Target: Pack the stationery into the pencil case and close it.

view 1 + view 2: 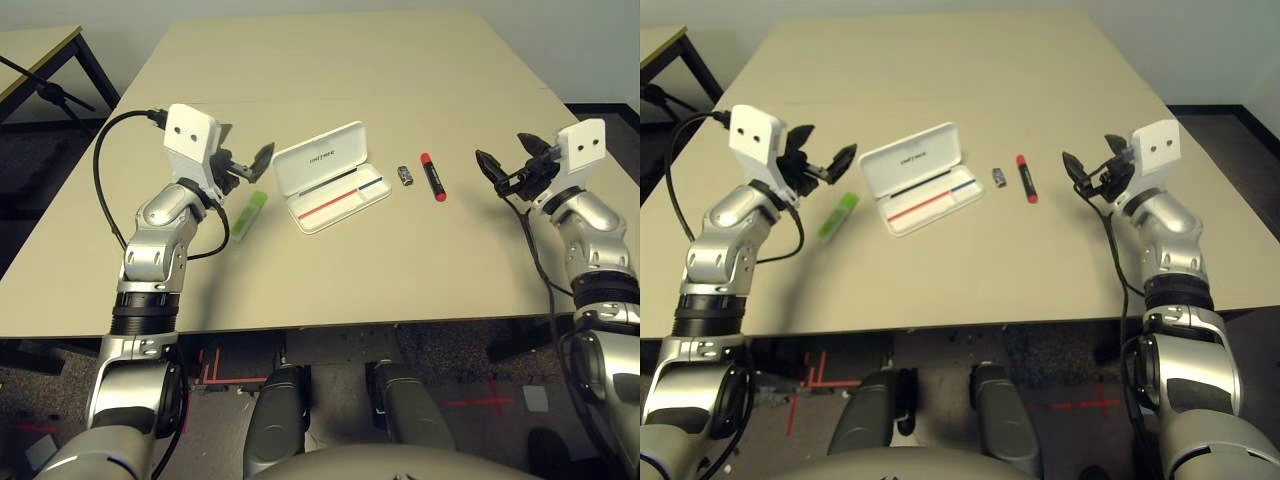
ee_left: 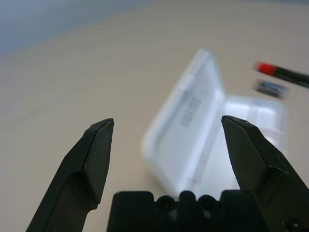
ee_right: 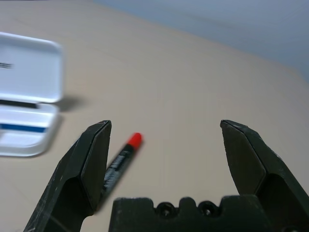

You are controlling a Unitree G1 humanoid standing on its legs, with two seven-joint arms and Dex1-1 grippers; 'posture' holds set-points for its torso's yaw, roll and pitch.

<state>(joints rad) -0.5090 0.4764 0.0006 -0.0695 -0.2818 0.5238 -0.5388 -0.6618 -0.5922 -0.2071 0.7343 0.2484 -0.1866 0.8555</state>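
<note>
Hovering with fingers spread and empty, your left gripper (image 1: 243, 165) hangs well above the table, pointing out past the green highlighter (image 1: 249, 214), whose long axis runs toward you beside the open pencil case (image 1: 330, 176). Your right gripper (image 1: 508, 166), also spread, faces the red marker (image 1: 433, 176).

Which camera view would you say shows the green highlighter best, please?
The left eye view: the green highlighter lies whole and unobstructed on the table, between the left gripper and the open pencil case. The right eye view shows it equally whole, only slightly smaller.
</note>
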